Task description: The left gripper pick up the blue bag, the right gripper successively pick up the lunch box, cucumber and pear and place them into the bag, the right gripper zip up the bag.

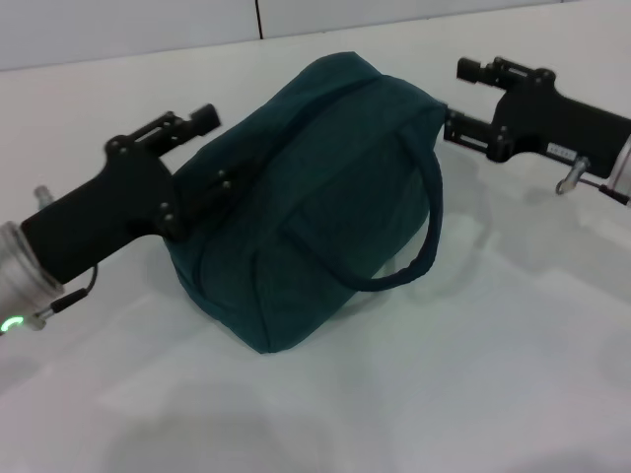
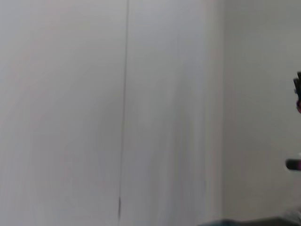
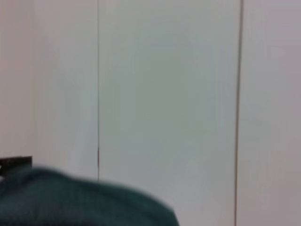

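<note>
White table, bag flanked by both grippers.
Left gripper is spread against the bag's end; right gripper is spread at the other, its tips partly hidden.

A white table meets a pale paneled wall with dark seams.
</note>
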Motion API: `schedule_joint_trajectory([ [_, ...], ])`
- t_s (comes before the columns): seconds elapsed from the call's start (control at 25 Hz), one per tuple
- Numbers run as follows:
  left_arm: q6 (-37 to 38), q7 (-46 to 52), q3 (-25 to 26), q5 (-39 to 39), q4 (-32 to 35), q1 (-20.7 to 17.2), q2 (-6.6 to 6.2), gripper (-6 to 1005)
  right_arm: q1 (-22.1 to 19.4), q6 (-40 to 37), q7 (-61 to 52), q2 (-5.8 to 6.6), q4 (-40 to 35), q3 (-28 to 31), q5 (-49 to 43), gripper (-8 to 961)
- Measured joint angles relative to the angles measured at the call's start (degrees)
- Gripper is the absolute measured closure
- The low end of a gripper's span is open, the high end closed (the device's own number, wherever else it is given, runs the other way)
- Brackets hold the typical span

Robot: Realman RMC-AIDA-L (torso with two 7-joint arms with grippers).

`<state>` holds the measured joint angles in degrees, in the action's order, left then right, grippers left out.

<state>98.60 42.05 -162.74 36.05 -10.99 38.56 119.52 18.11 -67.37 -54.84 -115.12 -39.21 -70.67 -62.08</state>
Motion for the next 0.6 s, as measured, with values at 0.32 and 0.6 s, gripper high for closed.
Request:
schedule_joint_trajectory([
  [0.32, 7.88, -1.17, -0.14, 5.05, -0.29, -3.32, -0.43, 419, -1.69, -11.84, -0.41, 0.21, -0.27, 3.30, 6.11, 317],
  [0.6, 12.55, -4.74, 0.00, 5.28, 0.77, -6.26, -0.09, 273, -1.00, -22.95, -7.45, 1.78, -1.47, 4.02, 1.87, 315],
])
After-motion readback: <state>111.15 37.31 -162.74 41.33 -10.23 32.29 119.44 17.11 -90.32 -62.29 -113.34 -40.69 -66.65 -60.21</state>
